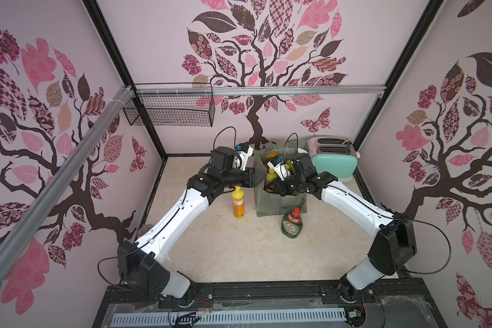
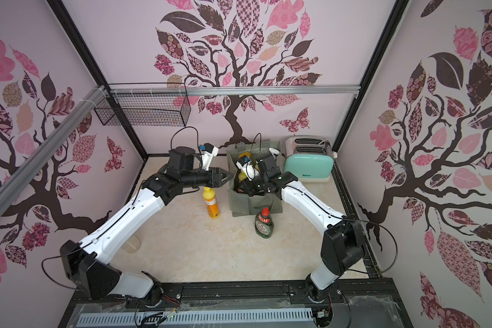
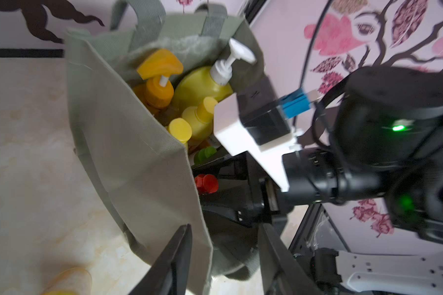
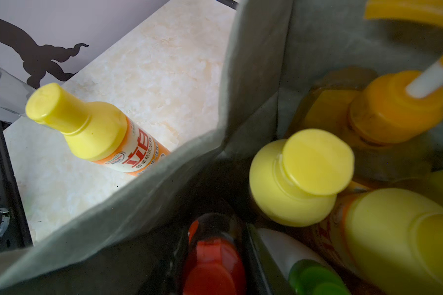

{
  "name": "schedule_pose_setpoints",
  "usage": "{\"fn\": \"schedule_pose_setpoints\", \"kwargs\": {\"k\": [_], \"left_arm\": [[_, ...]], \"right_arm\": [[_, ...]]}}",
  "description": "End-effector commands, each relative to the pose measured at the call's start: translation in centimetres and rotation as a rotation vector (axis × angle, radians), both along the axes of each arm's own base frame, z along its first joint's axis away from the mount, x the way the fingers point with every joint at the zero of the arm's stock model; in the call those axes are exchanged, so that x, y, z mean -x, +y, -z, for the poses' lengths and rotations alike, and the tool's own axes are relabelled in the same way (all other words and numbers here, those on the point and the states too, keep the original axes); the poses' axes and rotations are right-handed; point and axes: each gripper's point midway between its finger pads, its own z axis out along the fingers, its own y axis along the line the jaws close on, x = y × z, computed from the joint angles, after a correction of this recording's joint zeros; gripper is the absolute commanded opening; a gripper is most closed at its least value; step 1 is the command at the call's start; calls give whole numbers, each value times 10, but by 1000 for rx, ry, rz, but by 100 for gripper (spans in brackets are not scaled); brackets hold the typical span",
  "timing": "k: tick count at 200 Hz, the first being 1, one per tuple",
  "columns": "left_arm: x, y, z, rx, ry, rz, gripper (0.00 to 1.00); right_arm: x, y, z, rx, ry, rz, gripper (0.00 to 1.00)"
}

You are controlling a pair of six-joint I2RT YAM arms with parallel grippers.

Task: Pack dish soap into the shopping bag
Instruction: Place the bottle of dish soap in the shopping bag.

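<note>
Shopping bag: upright at the back of the table, mouth open, with pump, yellow-capped and green-capped bottles inside.
Left gripper: jaws spread, one on each side of the bag's left rim, pinching nothing.
Right gripper: inside the bag mouth, pinched on the red-capped bottle.
Outside the bag: the small orange bottle stands just left of it, and the green Fairy bottle stands at its front corner.
Right edge: the toaster sits near the bag.
Room: a broad stretch of table lies between the arms.

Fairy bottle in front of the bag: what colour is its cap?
Red cap on the green Fairy bottle; clearest in a top view.
</note>
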Motion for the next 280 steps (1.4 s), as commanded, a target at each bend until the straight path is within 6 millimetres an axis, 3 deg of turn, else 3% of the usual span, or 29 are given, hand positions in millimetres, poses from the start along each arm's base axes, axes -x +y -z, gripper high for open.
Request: {"fn": "schedule_pose_setpoints", "kwargs": {"k": [1,22,43,78,107,160,178,219,249,280], "left_arm": [[18,18,-11,-30,-86,-24,57],[34,13,3,-65,-104,17,66],[40,2,30,-209,-178,20,71],[31,-3,69,-261,-181,10,72],[21,1,81,-318,-224,-18,72],[11,-21,70,-231,-318,27,60],[11,-31,72,-217,-315,72,50],[9,-39,78,-207,-311,102,0],[7,-37,62,-178,-341,75,0],[6,-37,25,-107,-391,64,0]], "right_arm": [[9,2,-10,-28,36,-1,0],[8,5,-14,-44,36,-9,0],[8,7,-17,-51,43,-11,0],[9,9,-27,-69,41,-23,0],[10,10,-37,-79,33,-32,0],[13,15,-43,-107,41,-57,0],[13,15,-42,-107,45,-59,0],[13,16,-42,-101,43,-63,0],[12,18,-43,-102,53,-71,0],[12,19,-50,-102,52,-83,0]]}}
